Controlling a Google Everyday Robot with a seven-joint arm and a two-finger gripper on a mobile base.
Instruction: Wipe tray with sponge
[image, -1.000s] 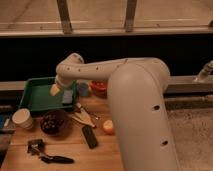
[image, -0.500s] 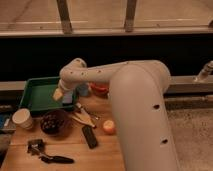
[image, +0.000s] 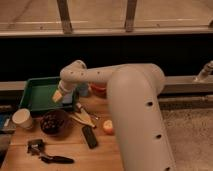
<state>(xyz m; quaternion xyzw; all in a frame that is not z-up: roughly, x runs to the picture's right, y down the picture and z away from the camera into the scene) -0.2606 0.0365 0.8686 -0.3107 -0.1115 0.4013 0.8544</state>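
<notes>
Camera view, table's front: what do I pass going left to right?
White cup, round dark bowl, flat black rectangular bar, orange round fruit. The gripper is behind, over the right end of the shallow green plastic tray.

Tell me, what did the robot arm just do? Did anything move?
The pincer sank a little lower over the right end of the tray, and the arm's bend slid slightly left. Nothing was visibly grabbed or let go. The sponge beside it, the bowl, the cup and the black bar stayed put.
</notes>
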